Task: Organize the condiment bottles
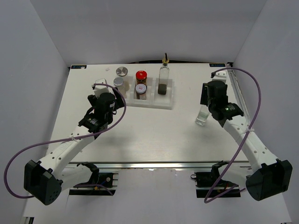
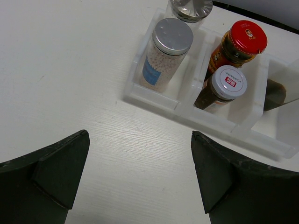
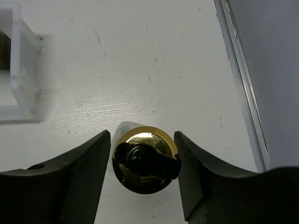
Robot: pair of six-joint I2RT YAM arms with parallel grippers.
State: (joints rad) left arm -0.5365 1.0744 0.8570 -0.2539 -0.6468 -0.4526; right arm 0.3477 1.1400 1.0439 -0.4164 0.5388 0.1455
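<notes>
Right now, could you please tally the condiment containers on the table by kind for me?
Silver-lidded jars: 2
Red-lidded jar: 1
White-lidded jar: 1
Gold-spouted glass bottles: 2
Total: 6

Bright, even light from above floods the white tray [image 1: 150, 104], and the bottles [image 1: 163, 78] in it throw only faint, soft shadows. Over the tray's left end the silver lid [image 2: 173, 36] shows a dull sheen, with the left fingers [image 2: 53, 175] soft-edged near the lens. Well right of the tray the gold spout [image 3: 147, 140] carries a small glare spot between the blurred right fingers [image 3: 70, 186].
</notes>
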